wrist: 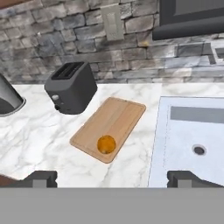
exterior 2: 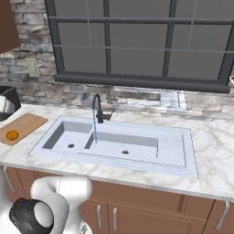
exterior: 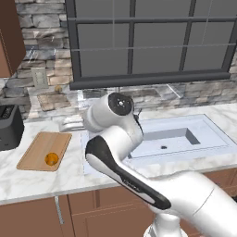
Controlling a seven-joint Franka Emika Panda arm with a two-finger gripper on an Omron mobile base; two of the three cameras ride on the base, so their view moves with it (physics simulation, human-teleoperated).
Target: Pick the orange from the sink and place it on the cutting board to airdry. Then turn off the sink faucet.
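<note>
Your orange (wrist: 106,144) already rests on the cutting board (wrist: 114,118), lower centre of the hand view, near the board's closer end; the board's long axis runs toward the upper right. The gripper (wrist: 111,178) is spread wide and empty. Water runs from the sink faucet (exterior 2: 97,106), upper left of the sink (exterior 2: 176,157): approach its side lever squarely and push gently.

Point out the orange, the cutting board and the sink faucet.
orange (wrist: 106,144): hand view, middle of the fruit.
cutting board (wrist: 114,119): hand view, bare wood beyond the orange.
sink faucet (exterior 2: 96,101): right base view, on the arched black spout.
</note>
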